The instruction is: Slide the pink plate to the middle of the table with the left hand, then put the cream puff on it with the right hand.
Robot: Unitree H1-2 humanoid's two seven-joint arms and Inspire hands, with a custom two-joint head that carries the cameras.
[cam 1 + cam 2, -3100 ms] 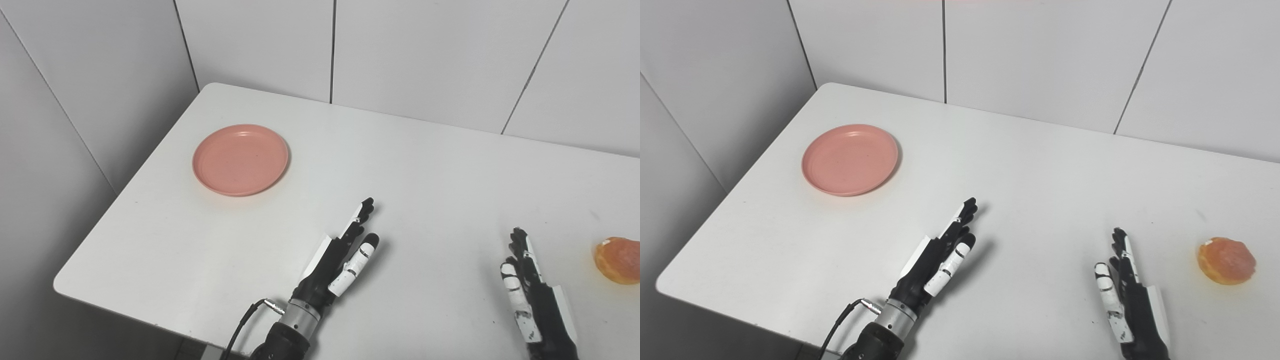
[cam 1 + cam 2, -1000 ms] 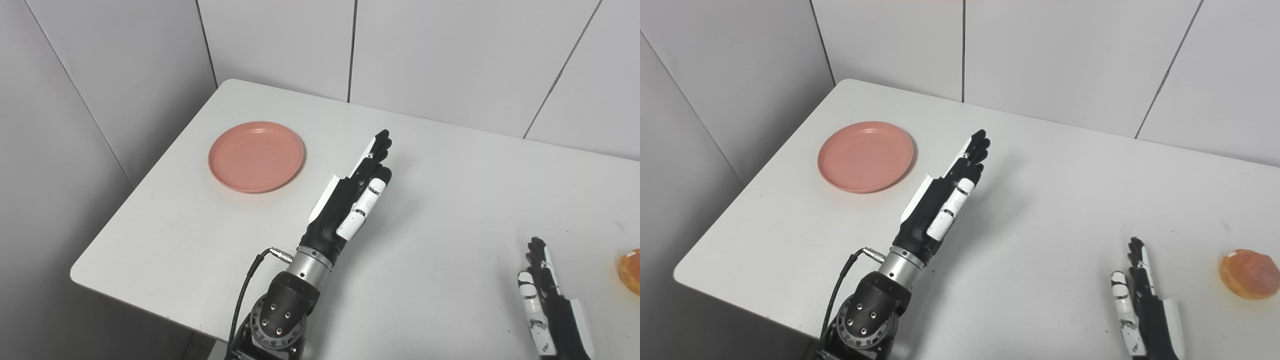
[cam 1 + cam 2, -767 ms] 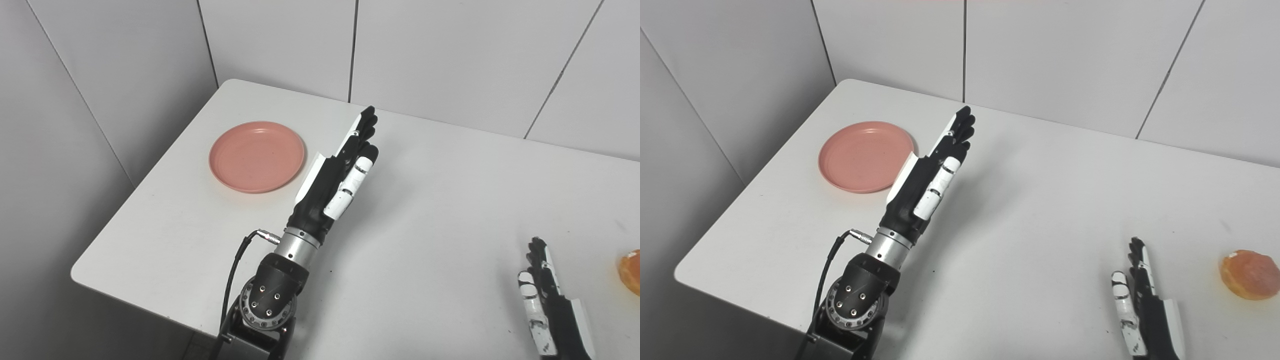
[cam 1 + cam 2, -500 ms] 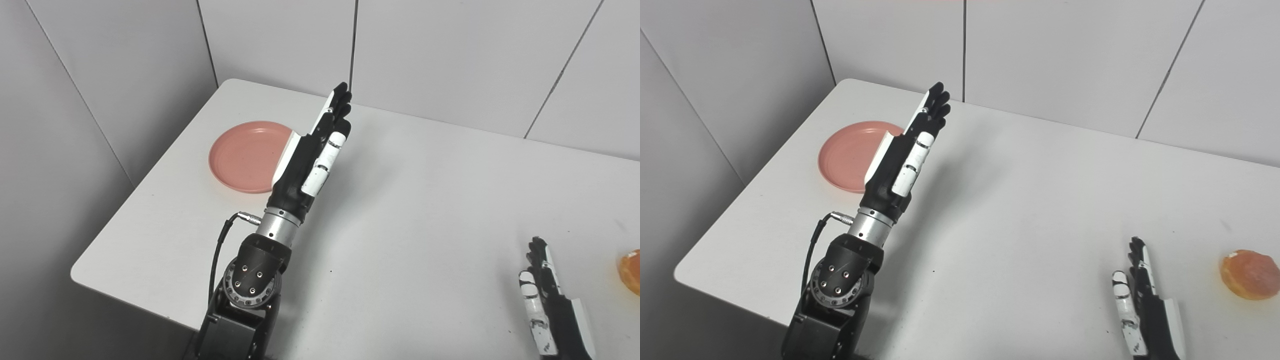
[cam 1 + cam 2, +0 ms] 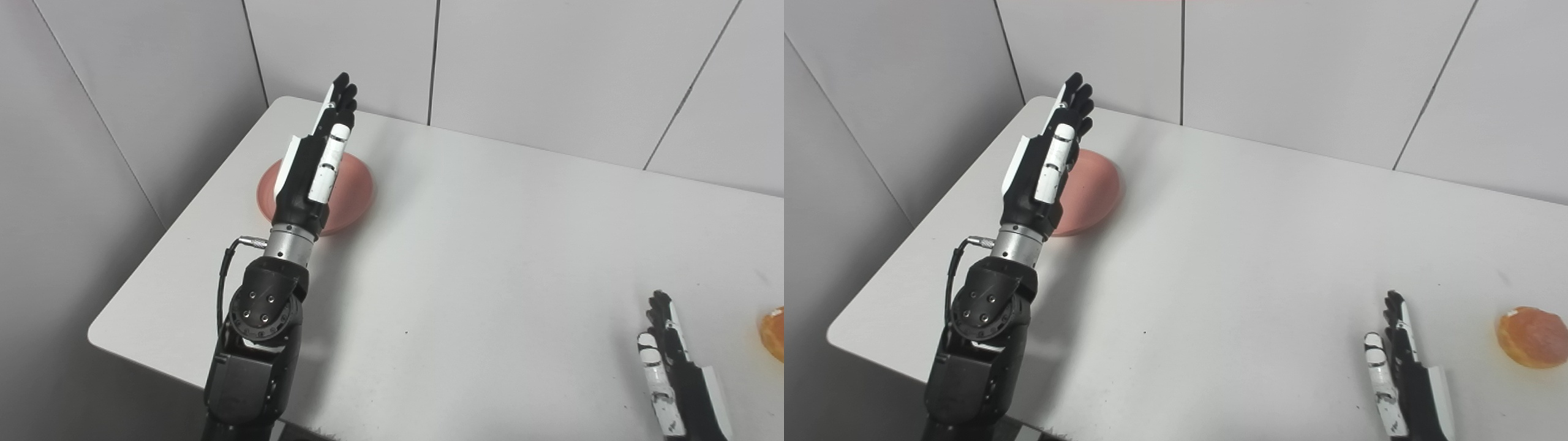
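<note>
The white table (image 5: 490, 245) fills most of the scene, its far edge running along the grey wall panels (image 5: 533, 67) and its far-left corner rounded. The left arm (image 5: 263, 331) rises from the near-left edge of the table, a black cable (image 5: 223, 275) looping beside its silver wrist. The left hand (image 5: 312, 168) is raised over the left part of the table with its fingers (image 5: 343, 95) straight, held together and pointing toward the far-left corner, grasping nothing. It stands in front of the pink plate (image 5: 1093, 184), which lies on the far-left part of the table, well left of the middle; only the plate's right portion and a sliver of its left rim show past the hand. Whether the hand touches the plate cannot be told.

The right hand (image 5: 1405, 383) lies low near the near-right edge of the table, fingers stretched out flat toward the far side, released and holding nothing. The cream puff (image 5: 1532, 337), a golden-orange round, sits on the table to the right of this hand, near the right border and apart from the fingers. In the left eye view only its left edge shows at the picture's border
</note>
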